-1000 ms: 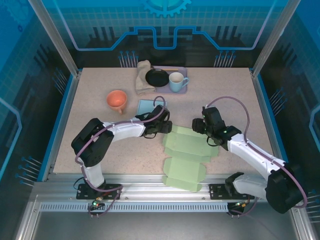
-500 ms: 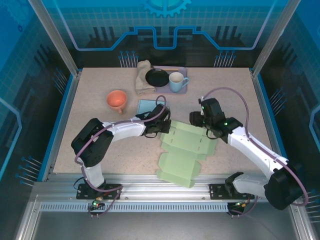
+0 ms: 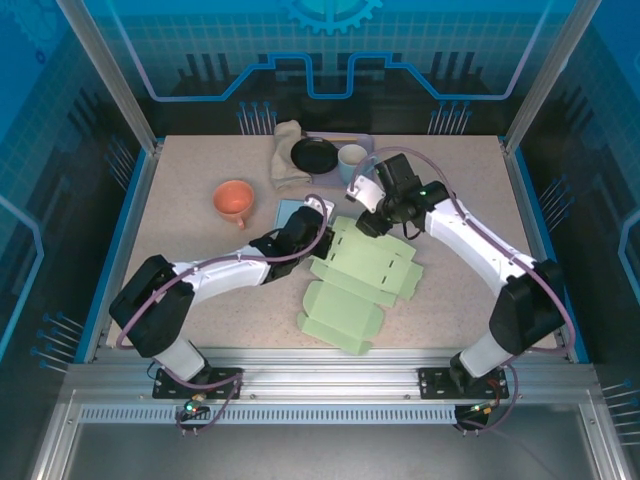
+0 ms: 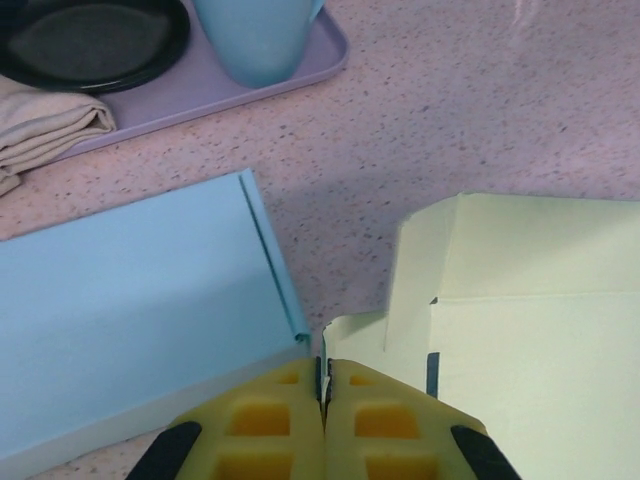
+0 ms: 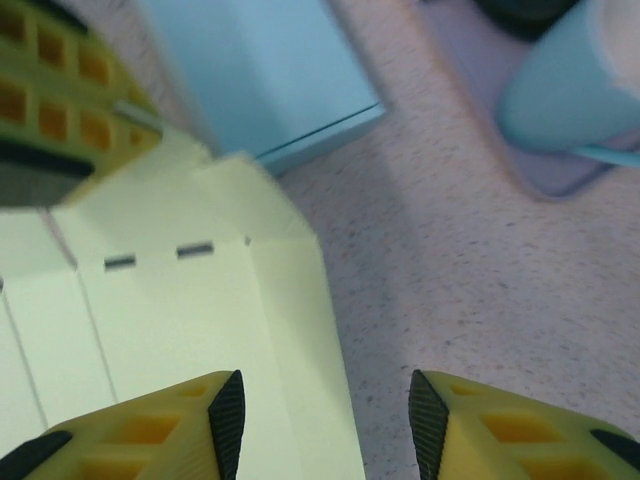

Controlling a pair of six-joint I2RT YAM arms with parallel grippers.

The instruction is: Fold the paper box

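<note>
REMOTE CELL: The green box (image 3: 360, 278) lies flat and unfolded at mid-worktop (image 3: 180, 180), its panels stepping toward the near edge, as I run both arms from afar. The left jaws are pressed together at the box's far-left corner. From the left wrist they seem to pinch a flap's edge, though the fingers (image 4: 260, 430) hide the contact itself. The right jaws stand spread above the box's far edge, one finger (image 5: 150, 430) over green card and the other over bare worktop. A closed blue box (image 3: 290, 212) lies just beside the pinched corner. Farther back, a tray (image 4: 200, 95) carries a blue cup (image 3: 350, 160) and a black plate (image 3: 314, 155), with a cloth (image 3: 287, 150) at its left. An orange cup (image 3: 234, 200) stands apart, left of the blue box.
</note>
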